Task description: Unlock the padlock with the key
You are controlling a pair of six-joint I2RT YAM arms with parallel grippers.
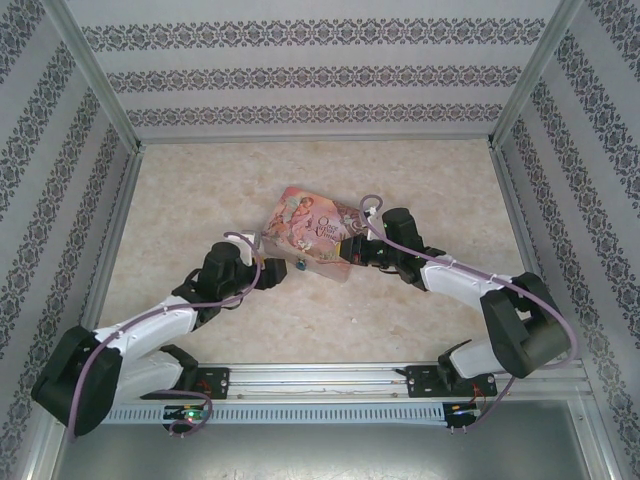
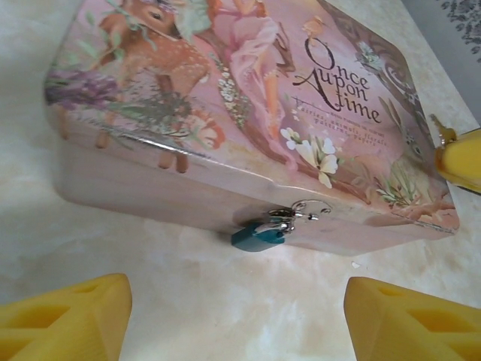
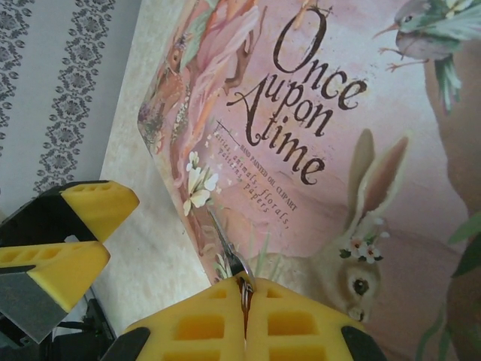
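Observation:
The tiny blue-teal padlock (image 2: 258, 237) hangs by its silver shackle from the hasp on the front wall of the pink illustrated tin (image 2: 225, 90). My left gripper (image 2: 237, 323) is open, its yellow fingers (image 2: 64, 320) wide apart on the near side of the padlock and not touching it. My right gripper (image 3: 244, 289) is shut on the key (image 3: 225, 244), whose thin grey blade sticks out over the tin's lid (image 3: 338, 113) near its edge. From above, the left gripper (image 1: 275, 268) and right gripper (image 1: 352, 250) flank the tin's near edge, with the padlock (image 1: 300, 266) between them.
The tin (image 1: 310, 230) lies slanted in the middle of the beige table (image 1: 200, 190). Patterned walls with metal posts close the table in on three sides. The right gripper's yellow fingertip (image 2: 460, 158) sits at the tin's right corner. A metal rail (image 1: 320, 378) runs along the near edge.

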